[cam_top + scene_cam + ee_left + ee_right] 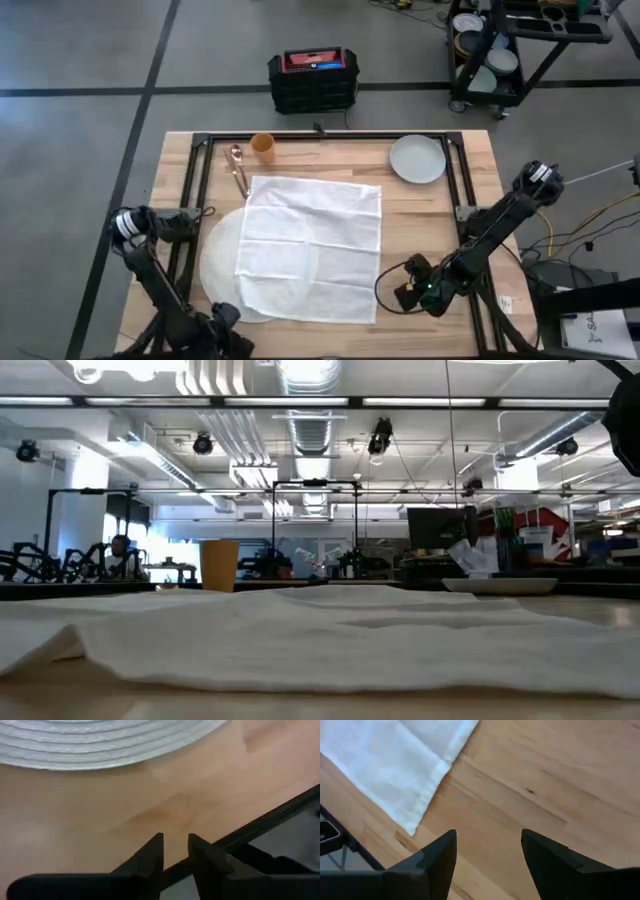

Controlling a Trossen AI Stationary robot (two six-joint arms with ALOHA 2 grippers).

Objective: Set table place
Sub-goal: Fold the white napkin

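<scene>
left gripper, jaws nearly together, empty, near table edge | right gripper spread beside cloth corner | mat mid-left under cloth: light, floppy, pinch its exposed rim | plate, cup, spoon far

A cloth lies spread mid-worktop, just left of the right gripper, covering most of the mat. The left gripper sits at the mat's near edge. Plate, cup and spoon lie well beyond both grippers.
</scene>
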